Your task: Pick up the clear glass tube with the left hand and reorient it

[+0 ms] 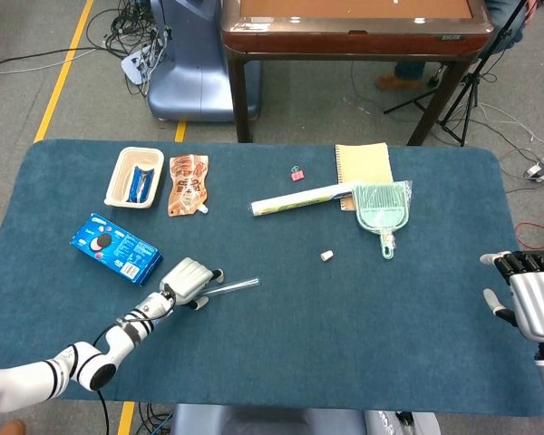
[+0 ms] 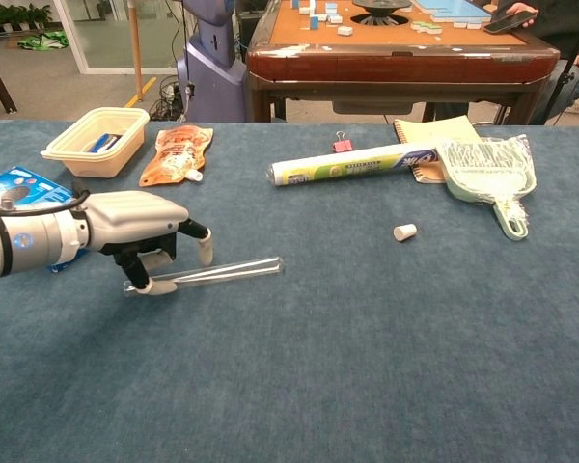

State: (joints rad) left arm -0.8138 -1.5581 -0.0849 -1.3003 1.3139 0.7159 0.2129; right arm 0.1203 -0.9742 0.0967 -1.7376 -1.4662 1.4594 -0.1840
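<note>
The clear glass tube [image 1: 233, 286] [image 2: 222, 272] lies flat on the blue table cloth, front left, its right end angled slightly away from me. My left hand [image 1: 186, 279] [image 2: 133, 231] hovers low over the tube's left end, palm down. Its thumb tip touches the table and the tube there, and the fingers hang free just behind the tube. The tube still rests on the cloth. My right hand [image 1: 533, 304] stays at the table's right edge, fingers apart and holding nothing; the chest view does not show it.
A blue biscuit box [image 1: 115, 246] [image 2: 14, 188] lies just left of my left hand. Behind are a cream tray [image 1: 134, 177], an orange pouch [image 1: 189, 184], a wrapped roll [image 1: 299, 198], a green dustpan [image 1: 383, 207], a notebook [image 1: 363, 163] and a small white cap [image 1: 327, 256].
</note>
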